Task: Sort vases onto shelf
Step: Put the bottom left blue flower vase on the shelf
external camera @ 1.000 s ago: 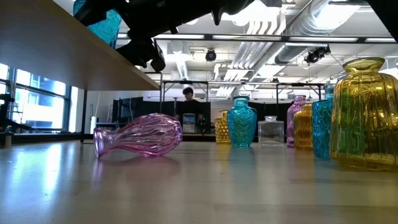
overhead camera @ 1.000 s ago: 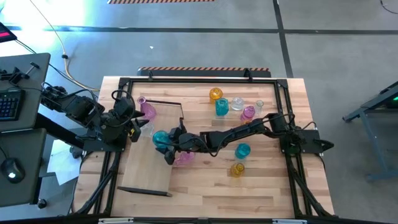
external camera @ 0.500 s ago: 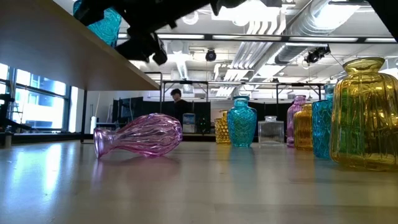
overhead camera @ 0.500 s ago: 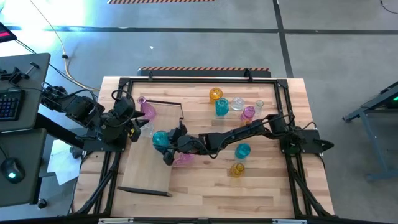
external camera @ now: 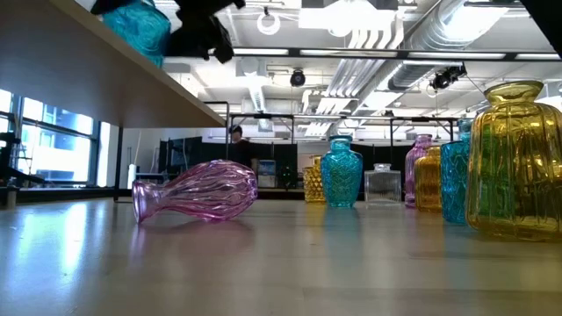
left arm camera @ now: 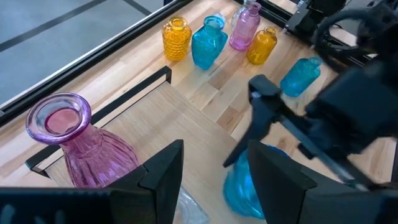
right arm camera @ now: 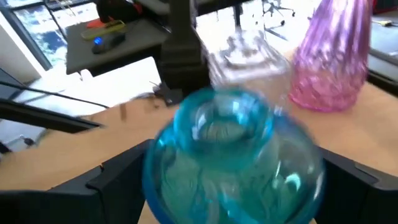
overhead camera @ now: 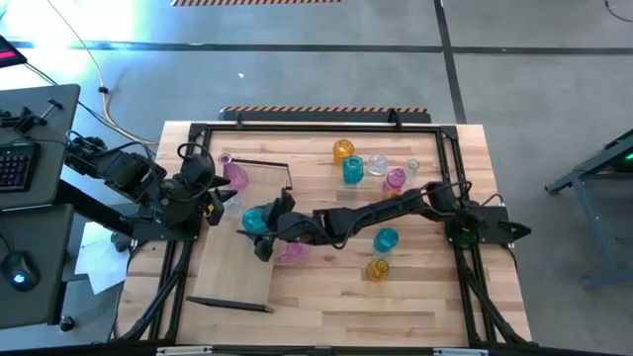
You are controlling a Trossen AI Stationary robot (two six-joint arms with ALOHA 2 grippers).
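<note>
The shelf (overhead camera: 229, 272), a raised light-wood board, stands at the table's left. A pink vase (overhead camera: 235, 176) and a teal vase (overhead camera: 254, 220) stand upright on it. My right gripper (right arm camera: 233, 180) is open. Its fingers stand on either side of the teal vase (right arm camera: 236, 155) and show no touch. My left gripper (left arm camera: 214, 149) hangs still over the shelf's left side, open near a clear vase (right arm camera: 245, 56). Another pink vase (external camera: 198, 191) lies on its side on the table beside the shelf. My right gripper has the teal vase between its two fingers, slanting down from the table's right.
Several vases stand at the far right: amber (overhead camera: 343, 150), teal (overhead camera: 352, 170), clear (overhead camera: 377, 165), pink (overhead camera: 395, 179). A teal one (overhead camera: 386, 238) and an amber one (overhead camera: 378, 268) stand nearer. Dark rails (overhead camera: 267, 164) end the shelf. A person moves in the room behind.
My right gripper has risen beside the teal vase, rolled a little and stayed open. The teal vase has stayed on the shelf.
</note>
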